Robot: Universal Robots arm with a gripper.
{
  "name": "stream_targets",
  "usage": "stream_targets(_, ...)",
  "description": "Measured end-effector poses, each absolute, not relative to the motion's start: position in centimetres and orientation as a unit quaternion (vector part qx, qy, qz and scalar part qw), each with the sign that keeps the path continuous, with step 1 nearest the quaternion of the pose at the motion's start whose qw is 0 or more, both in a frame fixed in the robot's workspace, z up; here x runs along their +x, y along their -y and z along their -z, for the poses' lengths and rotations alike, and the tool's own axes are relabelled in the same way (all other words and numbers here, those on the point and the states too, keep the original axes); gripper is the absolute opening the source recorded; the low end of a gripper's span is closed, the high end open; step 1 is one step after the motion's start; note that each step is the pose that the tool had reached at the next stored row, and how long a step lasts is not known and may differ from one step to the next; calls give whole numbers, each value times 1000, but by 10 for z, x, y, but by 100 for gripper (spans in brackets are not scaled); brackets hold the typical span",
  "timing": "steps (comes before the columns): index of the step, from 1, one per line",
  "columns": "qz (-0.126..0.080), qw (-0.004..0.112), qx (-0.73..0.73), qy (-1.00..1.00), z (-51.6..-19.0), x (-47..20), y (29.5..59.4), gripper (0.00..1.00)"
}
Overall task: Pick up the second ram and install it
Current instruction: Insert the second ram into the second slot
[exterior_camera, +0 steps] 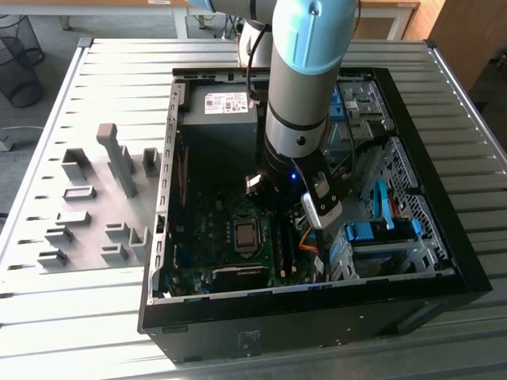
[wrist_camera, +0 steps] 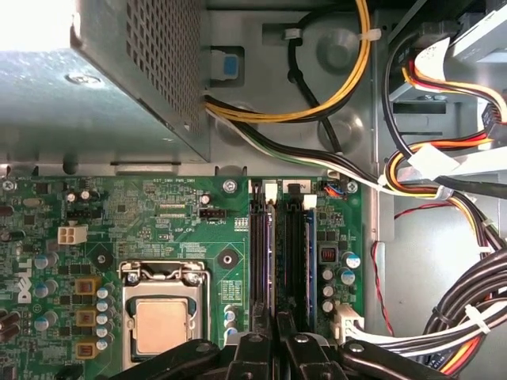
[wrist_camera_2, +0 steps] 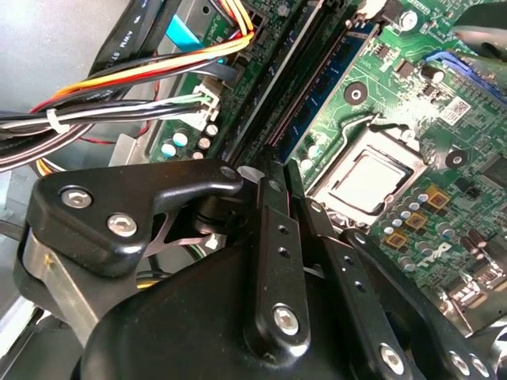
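A: Hovering over the motherboard slots: end effector [wrist_camera: 277, 348], clenched or released cannot tell. Thin edge in slot beneath, likely second ram [wrist_camera: 272, 253]; blue stick [wrist_camera: 310, 253] seated just beside.

B: Risk: tilted press, one end unlatched. Cables [wrist_camera: 444, 317] near, possible snag.

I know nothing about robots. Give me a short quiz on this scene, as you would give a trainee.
1. True or false: in the first wrist view, the tool is at the memory slots.
2. What sits beside those slots on the board? A: a spinning fan. B: the processor in its socket. C: a coin battery.
3. Fill in: in the exterior view, the grey holder tray lies on the exterior view's ___ of the computer case.
Key: 1 true; 2 B; 3 left.
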State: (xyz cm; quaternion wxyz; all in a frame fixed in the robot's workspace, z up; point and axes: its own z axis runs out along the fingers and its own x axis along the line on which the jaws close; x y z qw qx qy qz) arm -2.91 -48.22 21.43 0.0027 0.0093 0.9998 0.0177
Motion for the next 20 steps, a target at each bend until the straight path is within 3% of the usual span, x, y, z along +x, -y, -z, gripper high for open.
stream_targets(20,-17,3,11,-1000,-211,-29,482,14)
